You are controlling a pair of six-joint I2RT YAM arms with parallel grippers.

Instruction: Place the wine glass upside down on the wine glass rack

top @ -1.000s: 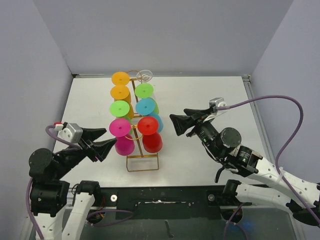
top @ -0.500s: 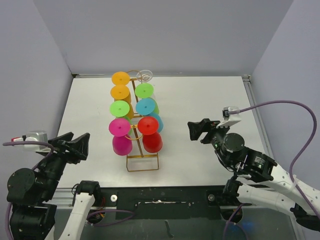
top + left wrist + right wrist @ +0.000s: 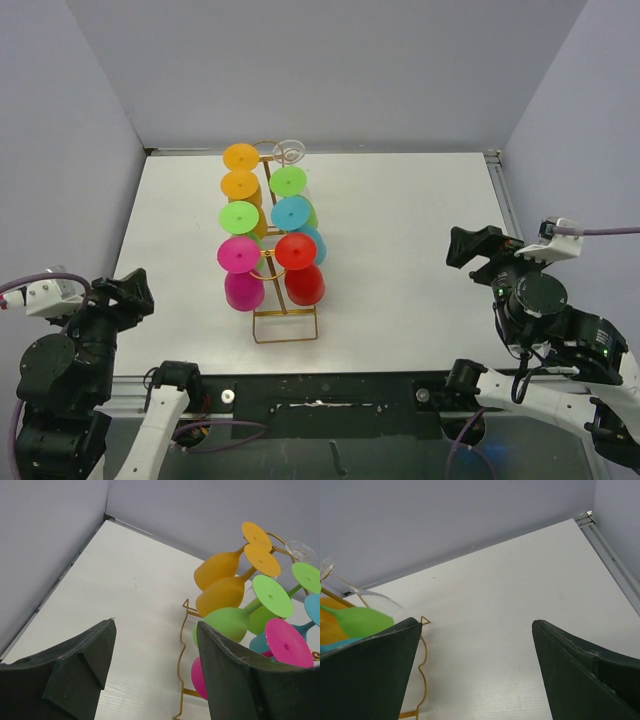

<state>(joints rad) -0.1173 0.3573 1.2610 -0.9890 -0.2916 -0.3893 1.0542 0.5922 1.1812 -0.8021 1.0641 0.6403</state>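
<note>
Gold rack (image 3: 285,322) holds the upturned glasses (image 3: 241,256), and I've pulled the left gripper (image 3: 128,292) and right gripper (image 3: 480,248) clear, jaws spread and empty, so the task looks done.

One wine glass rack (image 3: 285,341), seven coloured glasses (image 3: 240,255), one clear glass (image 3: 290,151)

The left arm's black two-finger gripper (image 3: 128,292) is held high at the near left, jaws spread wide and empty. The right arm's black two-finger gripper (image 3: 478,246) mirrors it, spread wide, holding nothing.
</note>
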